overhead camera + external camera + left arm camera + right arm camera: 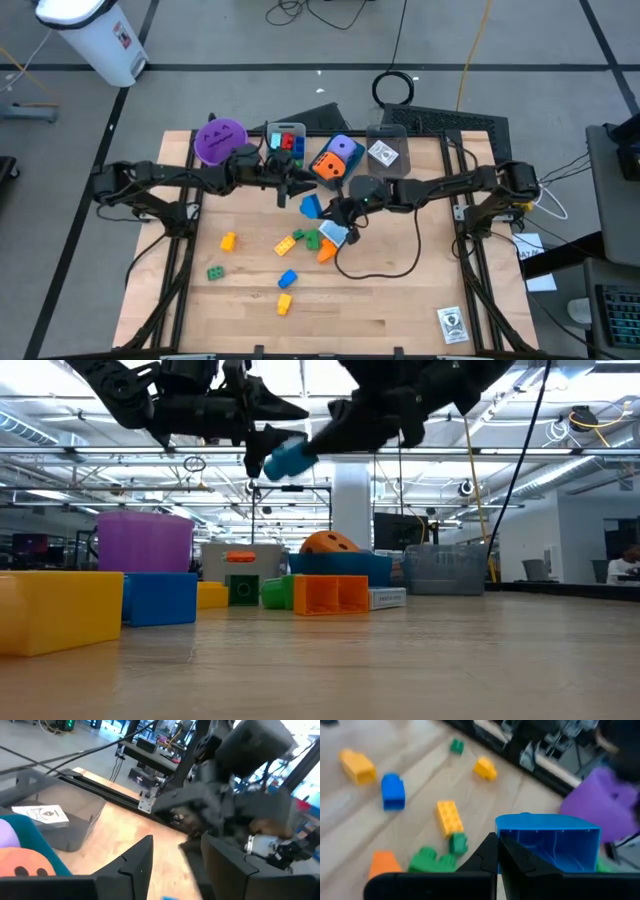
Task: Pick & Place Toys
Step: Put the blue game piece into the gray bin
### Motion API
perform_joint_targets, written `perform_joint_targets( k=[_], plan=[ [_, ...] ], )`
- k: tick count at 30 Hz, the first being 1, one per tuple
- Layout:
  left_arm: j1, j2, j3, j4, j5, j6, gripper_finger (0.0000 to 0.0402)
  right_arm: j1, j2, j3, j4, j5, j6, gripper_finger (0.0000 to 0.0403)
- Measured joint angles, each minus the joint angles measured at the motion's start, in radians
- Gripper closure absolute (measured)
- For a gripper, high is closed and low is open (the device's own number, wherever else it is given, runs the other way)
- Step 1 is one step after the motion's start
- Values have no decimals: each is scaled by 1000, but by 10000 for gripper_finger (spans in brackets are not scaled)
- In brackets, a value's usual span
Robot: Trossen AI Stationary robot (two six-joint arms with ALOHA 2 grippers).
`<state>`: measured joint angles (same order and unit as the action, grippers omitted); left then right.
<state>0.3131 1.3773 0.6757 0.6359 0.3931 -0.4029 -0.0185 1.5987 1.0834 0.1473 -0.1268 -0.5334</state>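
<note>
- Two grippers meet above the middle of the tabletop (400, 320) in the high view; the right gripper (322, 208) carries a blue brick (311, 206) toward the left gripper (296, 183), probably for a handover; more bricks lie scattered below, a blue bin (352, 160) stands behind.
- Low view: the blue brick (288, 459) hangs high between both arms, clear of the orange brick (331, 594) standing on the tabletop.
- Left wrist view: the fingers (131, 865) are spread, seemingly ready to receive.
- Right wrist view: the fingers (490, 854) are pressed together, pinching one wall of the hollow blue brick (555, 845); a purple cup (600, 802) is beyond.

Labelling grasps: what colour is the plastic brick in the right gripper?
Blue plastic brick, clearest in right wrist view.
</note>
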Motion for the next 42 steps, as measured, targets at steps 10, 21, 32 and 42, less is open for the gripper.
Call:
perform_joint_targets(
  k=[10,21,32,42],
  plan=[
    [1,0,0,-1,1,60,338,-3,-57,0,-46,0,-16,403],
    [48,-1,4,46,45,-28,322,-2,-57,-1,-54,-1,-15,403],
    [68,-1,5,49,109,-152,145,-2,-57,-1,-15,3,-57,403],
    [59,-1,5,55,201,-158,75,-2,-57,-1,75,75,-121,403]
  ],
)
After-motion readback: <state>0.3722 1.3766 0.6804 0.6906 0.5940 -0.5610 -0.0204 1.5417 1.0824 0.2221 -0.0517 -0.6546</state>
